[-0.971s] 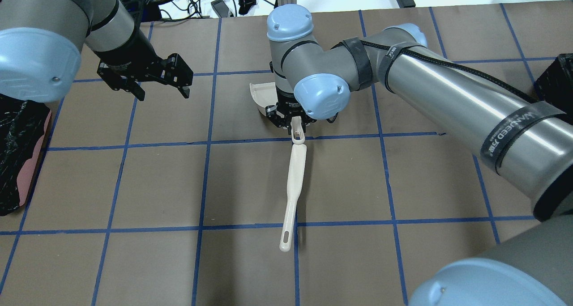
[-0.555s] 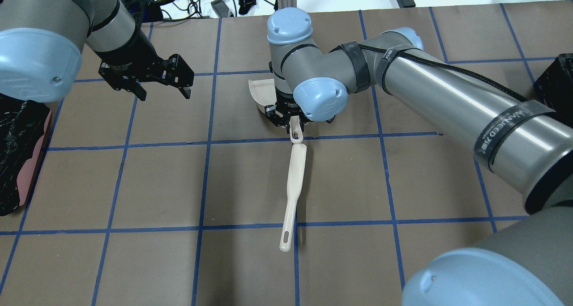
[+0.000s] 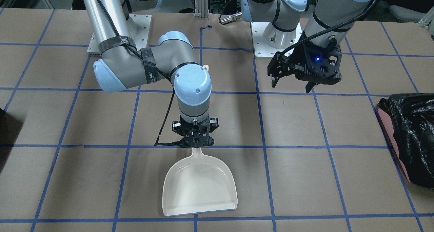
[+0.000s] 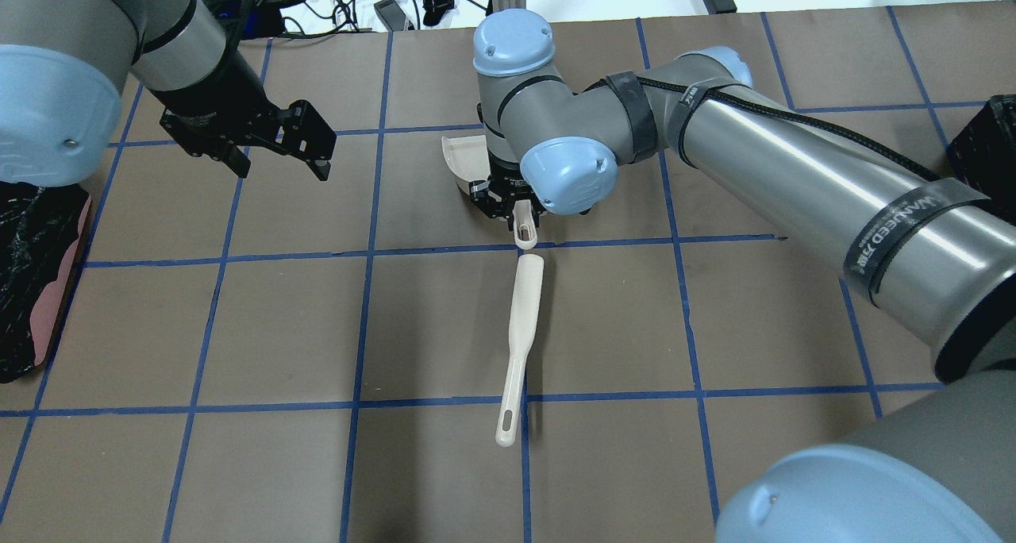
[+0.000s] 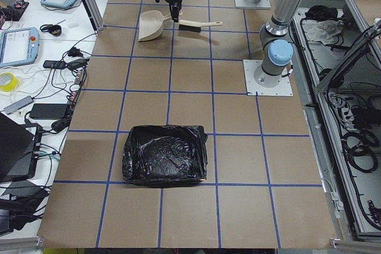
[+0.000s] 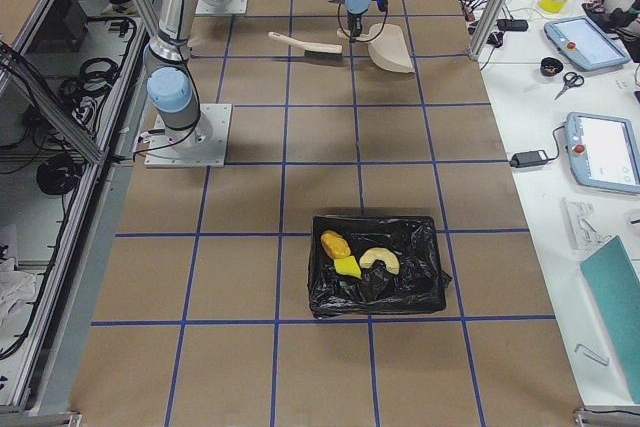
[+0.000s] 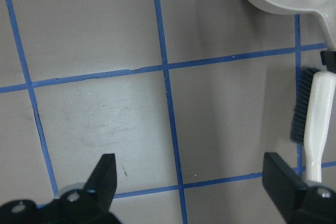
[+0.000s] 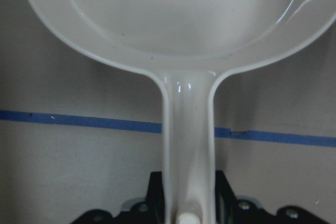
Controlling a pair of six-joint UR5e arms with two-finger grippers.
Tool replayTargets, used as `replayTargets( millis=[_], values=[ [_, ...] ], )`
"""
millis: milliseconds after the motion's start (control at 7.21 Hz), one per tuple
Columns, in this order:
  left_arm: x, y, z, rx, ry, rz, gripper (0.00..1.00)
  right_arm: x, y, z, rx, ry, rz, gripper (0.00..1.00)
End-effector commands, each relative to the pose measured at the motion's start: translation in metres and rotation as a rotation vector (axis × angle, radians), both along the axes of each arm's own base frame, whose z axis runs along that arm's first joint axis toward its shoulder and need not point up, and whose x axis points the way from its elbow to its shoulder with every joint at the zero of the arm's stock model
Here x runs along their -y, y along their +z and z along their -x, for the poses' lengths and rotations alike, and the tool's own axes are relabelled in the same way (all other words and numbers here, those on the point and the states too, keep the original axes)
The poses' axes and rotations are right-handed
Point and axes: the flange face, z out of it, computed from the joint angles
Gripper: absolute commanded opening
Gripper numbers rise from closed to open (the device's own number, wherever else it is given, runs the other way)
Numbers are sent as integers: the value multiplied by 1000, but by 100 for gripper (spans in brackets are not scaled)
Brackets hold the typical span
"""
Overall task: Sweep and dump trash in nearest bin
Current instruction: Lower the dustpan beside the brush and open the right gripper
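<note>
The trash lies in the black-lined bin in the exterior right view: a round bun, a yellow sponge wedge and a curved pastry. My right gripper is shut on the handle of the white dustpan, which lies flat and empty on the table; it also shows in the overhead view and the right wrist view. The white brush lies just behind the handle, apart from it. My left gripper is open and empty above the table.
A second black-lined bin stands at the table's left end, also seen in the front view. The trash bin's corner shows at the overhead view's right edge. Blue tape lines grid the brown table.
The dustpan handle has pulled away from the brush head, opening a small gap. My left gripper has shifted a little left, still open.
</note>
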Motion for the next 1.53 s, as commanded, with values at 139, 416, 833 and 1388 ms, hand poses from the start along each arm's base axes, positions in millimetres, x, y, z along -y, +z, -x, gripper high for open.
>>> replayTargets(
  millis=[139, 416, 833, 1388],
  values=[
    [-2, -2, 0, 1, -4, -13, 100, 1, 11, 1, 7, -3, 27, 87],
    [-2, 0, 0, 1, -4, -8, 100, 5, 36, 10, 23, -14, 64, 96],
    [-4, 2, 0, 2, -4, -5, 100, 31, 83, 88, 38, -23, 107, 98],
    [-16, 11, -1, 4, -3, -13, 100, 13, 163, 193, 15, 24, 62, 100]
  ],
)
